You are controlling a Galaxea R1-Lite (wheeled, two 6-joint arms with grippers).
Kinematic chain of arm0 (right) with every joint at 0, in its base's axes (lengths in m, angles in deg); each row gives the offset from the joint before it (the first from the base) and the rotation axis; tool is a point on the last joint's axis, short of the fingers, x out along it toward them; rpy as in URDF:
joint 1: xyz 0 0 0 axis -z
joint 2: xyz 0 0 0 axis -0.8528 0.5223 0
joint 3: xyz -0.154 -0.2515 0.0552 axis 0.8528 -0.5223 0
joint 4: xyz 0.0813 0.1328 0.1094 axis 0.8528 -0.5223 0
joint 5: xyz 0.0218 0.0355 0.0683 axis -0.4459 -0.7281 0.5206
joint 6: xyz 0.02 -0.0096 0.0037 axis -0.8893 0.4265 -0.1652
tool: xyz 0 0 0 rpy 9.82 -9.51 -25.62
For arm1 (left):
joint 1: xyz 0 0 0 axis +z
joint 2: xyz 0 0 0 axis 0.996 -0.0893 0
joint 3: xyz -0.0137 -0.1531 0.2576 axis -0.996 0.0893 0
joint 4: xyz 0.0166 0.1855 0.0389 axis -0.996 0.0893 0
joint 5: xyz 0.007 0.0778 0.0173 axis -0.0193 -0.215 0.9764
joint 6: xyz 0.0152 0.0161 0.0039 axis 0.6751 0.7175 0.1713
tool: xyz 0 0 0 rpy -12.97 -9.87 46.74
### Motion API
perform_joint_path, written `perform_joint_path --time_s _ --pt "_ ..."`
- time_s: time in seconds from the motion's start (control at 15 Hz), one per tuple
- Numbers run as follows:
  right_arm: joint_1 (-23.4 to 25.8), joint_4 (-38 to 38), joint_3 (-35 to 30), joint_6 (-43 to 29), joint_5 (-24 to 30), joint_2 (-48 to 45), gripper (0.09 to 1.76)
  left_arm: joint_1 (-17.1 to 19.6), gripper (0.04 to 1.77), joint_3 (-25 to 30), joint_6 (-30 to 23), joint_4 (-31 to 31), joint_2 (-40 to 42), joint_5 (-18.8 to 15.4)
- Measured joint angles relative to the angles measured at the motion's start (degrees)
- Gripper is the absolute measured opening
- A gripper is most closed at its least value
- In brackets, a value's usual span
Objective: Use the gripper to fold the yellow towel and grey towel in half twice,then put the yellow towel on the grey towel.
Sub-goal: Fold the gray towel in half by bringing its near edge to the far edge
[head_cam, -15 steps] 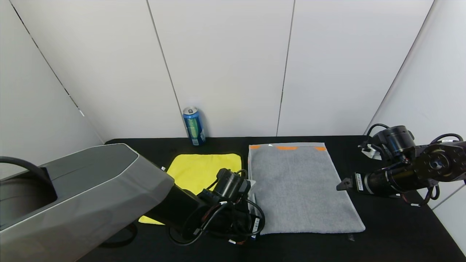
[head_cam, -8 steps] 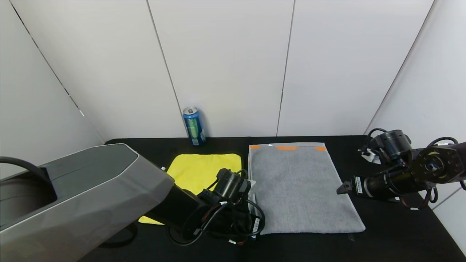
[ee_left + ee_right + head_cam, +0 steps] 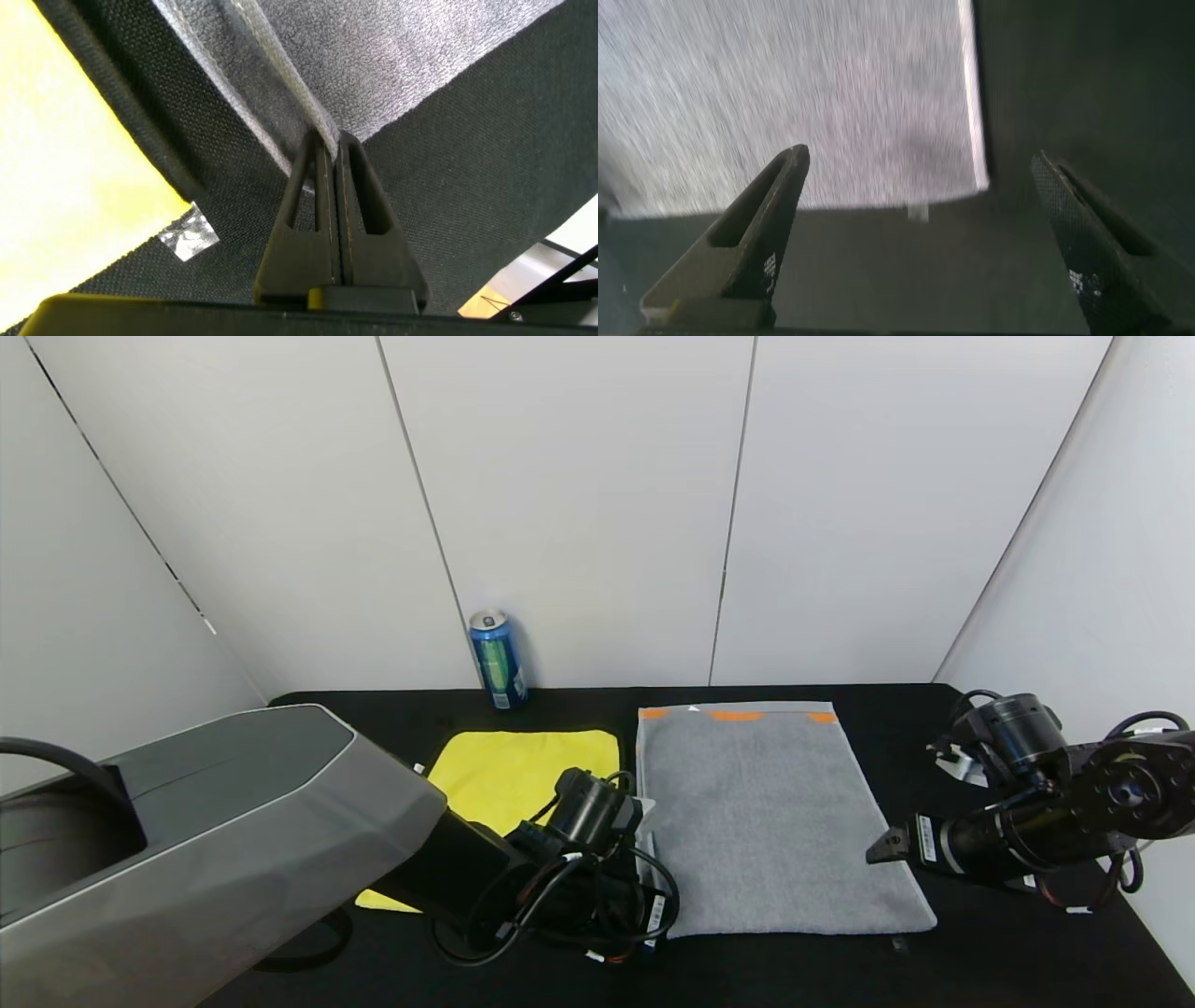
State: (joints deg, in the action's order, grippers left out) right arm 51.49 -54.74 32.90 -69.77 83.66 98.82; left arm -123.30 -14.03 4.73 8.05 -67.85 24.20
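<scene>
Black table (image 3: 980,952) lies bare along the front edge and to the right of the grey towel (image 3: 766,812). A blue can (image 3: 498,659) stands upright against the back wall, behind the yellow towel (image 3: 509,770). The left arm (image 3: 280,840) covers the near-left area. White walls enclose 3 sides.

the left arm hides the yellow towel's (image 3: 509,773) near right part and the left hand's fingers.

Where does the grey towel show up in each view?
Head: grey towel flat, centre-right on the black table.
Left wrist: its corner at the tip of the shut left pincer.
Right wrist: its corner beyond the open right pincer.
Shared landmark: the towel's light border band.
</scene>
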Motion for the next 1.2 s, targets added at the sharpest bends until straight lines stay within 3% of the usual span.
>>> perform_joint_path --time_s 0.2,1.2 --pt "0.79 0.13 -3.15 0.16 3.61 -0.09 1.71 -0.02 0.1 0.0 0.02 0.09 0.0 0.0" --pt "0.09 5.25 -5.21 0.39 3.28 3.28 1.71 -0.05 0.1 -0.05 0.06 0.26 0.0 0.0"
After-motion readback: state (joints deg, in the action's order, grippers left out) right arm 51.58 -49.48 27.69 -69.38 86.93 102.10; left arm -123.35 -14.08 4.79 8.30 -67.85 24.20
